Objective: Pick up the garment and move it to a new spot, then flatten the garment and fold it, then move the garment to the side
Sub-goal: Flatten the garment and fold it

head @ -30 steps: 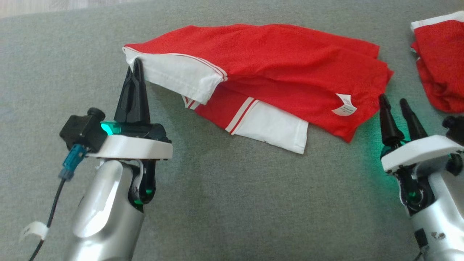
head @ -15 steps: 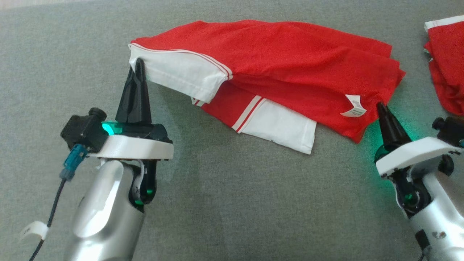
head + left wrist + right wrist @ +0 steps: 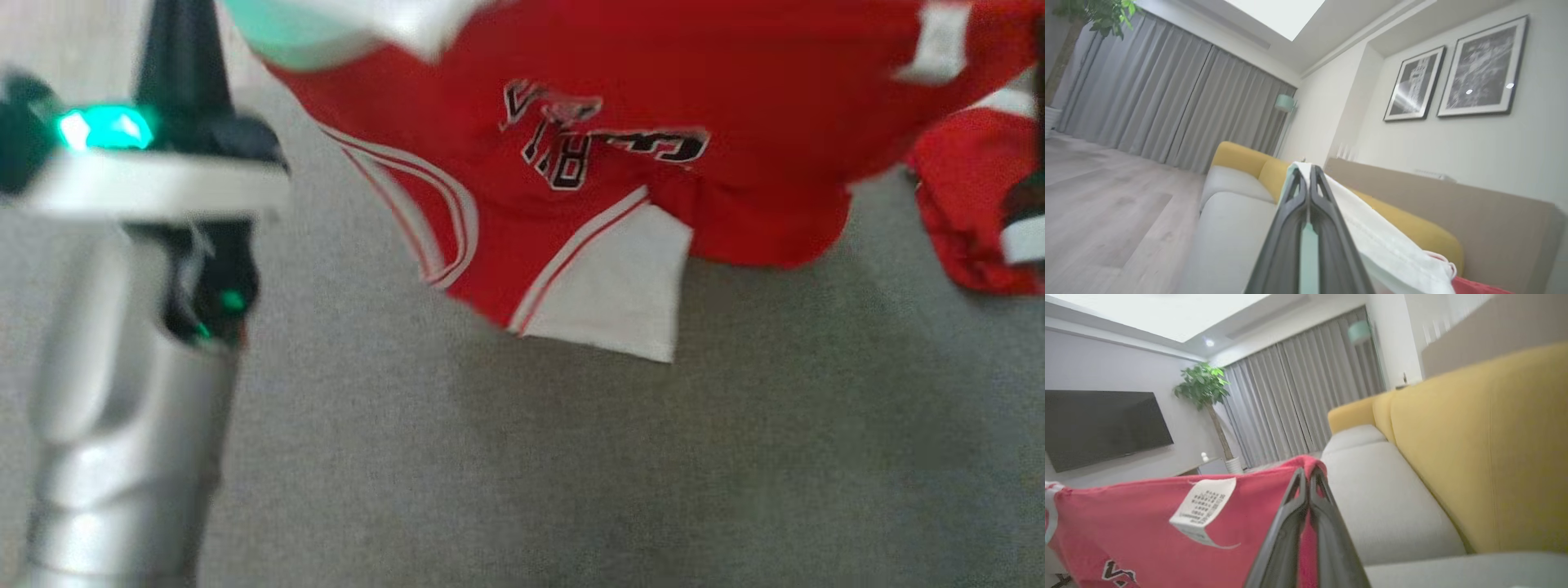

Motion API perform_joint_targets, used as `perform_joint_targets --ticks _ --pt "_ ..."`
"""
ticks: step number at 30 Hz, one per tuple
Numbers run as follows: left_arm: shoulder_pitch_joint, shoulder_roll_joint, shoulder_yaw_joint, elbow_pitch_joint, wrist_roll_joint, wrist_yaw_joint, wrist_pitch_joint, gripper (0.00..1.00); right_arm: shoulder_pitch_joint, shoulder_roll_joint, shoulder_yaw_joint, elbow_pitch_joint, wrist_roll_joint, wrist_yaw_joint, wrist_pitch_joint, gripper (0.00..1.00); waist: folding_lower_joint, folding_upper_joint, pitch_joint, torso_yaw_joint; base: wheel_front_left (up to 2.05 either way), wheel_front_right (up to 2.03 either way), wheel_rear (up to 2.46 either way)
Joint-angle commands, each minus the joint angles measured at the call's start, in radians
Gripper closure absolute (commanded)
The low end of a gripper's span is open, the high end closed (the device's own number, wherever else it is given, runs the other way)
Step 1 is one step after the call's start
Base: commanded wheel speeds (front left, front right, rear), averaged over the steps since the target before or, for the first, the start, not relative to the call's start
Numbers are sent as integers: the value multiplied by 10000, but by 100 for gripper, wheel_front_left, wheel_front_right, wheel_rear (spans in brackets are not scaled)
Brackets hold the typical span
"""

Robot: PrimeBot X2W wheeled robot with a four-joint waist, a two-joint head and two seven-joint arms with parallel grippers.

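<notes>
Spanning the lower head view: grey sofa seat [image 3: 571,474], plain fabric, that view motion-blurred. Yellow back cushions [image 3: 1474,449] stand behind the seat in right wrist view.

Red garment [image 3: 735,114] is up off the seat, strung between both grippers across the top of head view. Its body sags in the middle, with its shadow on the seat below. Can't tell if its lowest corner touches the seat.

Second red garment [image 3: 955,220] lies bunched on the seat at the right edge of head view, just beside the held one's right end.

Left gripper [image 3: 1308,171]: fingers clamped together on the edge of the upper white sleeve [image 3: 1372,232]. Cloth trails off to the right of that wrist view, down to red fabric.

Right gripper [image 3: 1308,473]: fingers pinched tight on a red corner of the garment. Cloth is bunched over the tips and the rest drapes left in that wrist view.

Lower white sleeve [image 3: 620,286], red-striped at its seam, hangs lowest in head view.

Black-and-white lettering [image 3: 604,139] on the red body reads upside down in head view.

Care label [image 3: 1202,506]: white, printed, on the red cloth near the right gripper's pinch.
</notes>
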Motion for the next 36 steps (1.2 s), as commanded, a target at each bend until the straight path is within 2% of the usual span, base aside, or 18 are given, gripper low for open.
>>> perform_joint_targets --ticks 1,5,9,13,18,22,23,30,33,36 --pt "-1051 431 542 -682 -297 -33 437 100 -360 -648 -177 -696 94 -9 34 100 1 -1 -610 -60 0 0 0" --pt "-2381 682 744 -1162 -801 63 1443 100 -1040 -1359 -663 -1467 -120 -9 396 100 1 -1 -1035 -157 0 0 0" --pt "-3646 822 781 -1263 -1013 234 2186 100 -1913 -1746 -874 -1788 -557 -9 990 100 1 -1 -1163 -165 0 0 0" --pt "-4839 1128 616 -519 -849 443 2985 100 -3234 -1718 -388 -1287 -1255 -9 1732 100 1 -1 -815 -120 0 0 0" --pt "-5544 1265 453 587 -598 546 3257 100 -4363 -1499 533 -453 -1708 -9 2184 100 1 -1 -26 13 0 0 0" --pt "-6182 1241 257 1629 -219 509 2963 100 -5576 -1221 1274 547 -2049 -9 2123 100 1 -1 1008 168 0 0 0" --pt "-6602 1187 150 2066 -59 403 2722 100 -6205 -1112 1538 1022 -2216 -9 1922 100 1 -1 1554 243 0 0 0" --pt "-8229 815 -67 3223 126 -122 1309 100 -7989 -990 1697 2695 -2984 -9 477 100 1 -1 2652 507 0 0 0" --pt "-8189 714 -214 3343 -113 -287 946 100 -8083 -1019 1964 3114 -3053 -9 178 100 1 -1 2804 607 0 0 0" --pt "-7393 815 -402 3201 -403 -362 782 100 -7785 -1065 2398 3424 -3011 -9 5 100 1 -1 2905 676 0 0 0"
